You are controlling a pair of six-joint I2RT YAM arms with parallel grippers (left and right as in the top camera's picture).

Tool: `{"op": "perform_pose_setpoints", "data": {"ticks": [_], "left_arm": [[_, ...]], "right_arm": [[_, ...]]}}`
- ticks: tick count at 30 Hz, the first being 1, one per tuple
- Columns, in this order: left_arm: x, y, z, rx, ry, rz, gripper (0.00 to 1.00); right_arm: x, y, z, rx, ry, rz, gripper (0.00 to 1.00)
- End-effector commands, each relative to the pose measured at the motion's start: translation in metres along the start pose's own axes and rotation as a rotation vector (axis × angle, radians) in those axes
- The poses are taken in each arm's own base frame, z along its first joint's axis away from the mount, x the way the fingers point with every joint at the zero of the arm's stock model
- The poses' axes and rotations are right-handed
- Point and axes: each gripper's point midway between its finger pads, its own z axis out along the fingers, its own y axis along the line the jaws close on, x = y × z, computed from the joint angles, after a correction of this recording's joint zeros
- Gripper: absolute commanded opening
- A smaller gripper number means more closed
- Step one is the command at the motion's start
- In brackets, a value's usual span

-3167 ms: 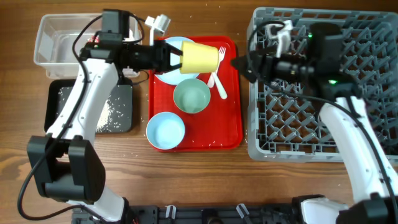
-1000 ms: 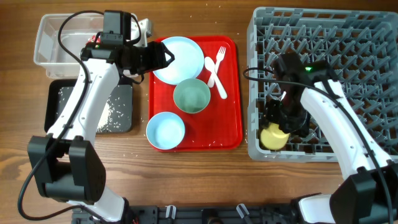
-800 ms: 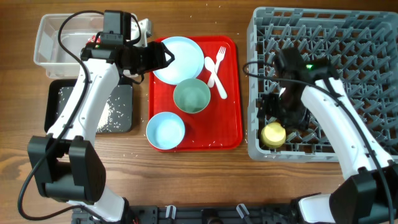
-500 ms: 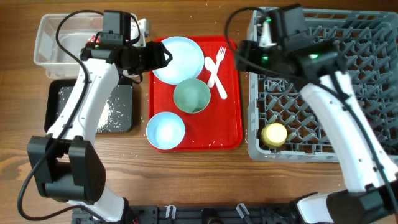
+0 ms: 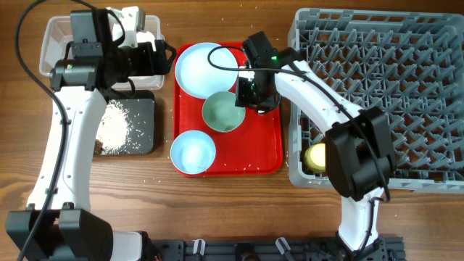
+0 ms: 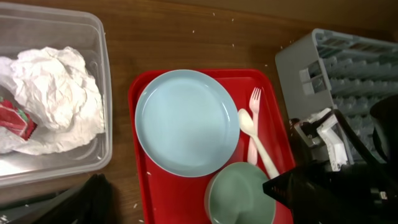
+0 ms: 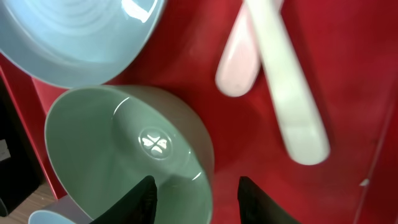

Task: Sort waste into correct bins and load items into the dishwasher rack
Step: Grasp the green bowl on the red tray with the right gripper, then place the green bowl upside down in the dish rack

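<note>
My right gripper hangs low over the red tray, open, one finger inside the pale green bowl and one outside its right rim. The white fork and spoon lie just beyond it beside the pale blue plate. A pale blue bowl sits at the tray's front left. The yellow cup lies in the grey rack. My left gripper is open and empty beside the clear tub.
The clear tub holds the crumpled napkin and the red wrapper. In front of it, the black tray carries rice scraps. The red tray lies between the bins and the rack. Stray grains dot the wood.
My right gripper let go of the yellow cup in the rack, swung left over the red tray and came down astride the green bowl's rim, narrowing. My left gripper drew back left and opened wider.
</note>
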Motion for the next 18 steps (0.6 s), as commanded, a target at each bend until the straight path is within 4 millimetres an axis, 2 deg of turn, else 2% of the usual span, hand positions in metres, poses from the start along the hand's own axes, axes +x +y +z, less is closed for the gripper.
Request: {"op": "perform_pose_setpoints", "data": {"ticks": [1, 7, 8, 9, 10, 15, 16, 18], "left_arm": [[-0.001, 0.001, -0.001, -0.01, 0.002, 0.037, 1.0], [0.006, 0.002, -0.001, -0.011, 0.03, 0.025, 1.0], [0.006, 0.002, -0.001, -0.012, 0.03, 0.025, 1.0], [0.006, 0.002, -0.001, -0.012, 0.03, 0.025, 1.0], [0.006, 0.002, -0.001, -0.012, 0.03, 0.025, 1.0], [0.006, 0.002, -0.001, -0.011, 0.03, 0.025, 1.0], [0.006, 0.002, -0.001, -0.012, 0.03, 0.025, 1.0], [0.006, 0.002, -0.001, -0.011, 0.03, 0.025, 1.0]], "right_arm": [[0.01, -0.001, 0.022, 0.021, 0.041, -0.001, 0.42], [0.008, -0.001, 0.028, 0.02, 0.039, 0.011, 0.34], [0.008, -0.001, 0.028, 0.021, 0.039, 0.011, 0.27], [0.008, -0.002, 0.028, 0.024, 0.038, 0.012, 0.09], [0.008, -0.001, 0.028, 0.023, 0.037, 0.01, 0.04], [0.006, 0.002, 0.026, 0.006, 0.034, 0.006, 0.04], [0.003, 0.003, 0.021, -0.002, 0.024, -0.01, 0.04], [-0.008, 0.009, -0.009, -0.023, -0.033, -0.042, 0.04]]}}
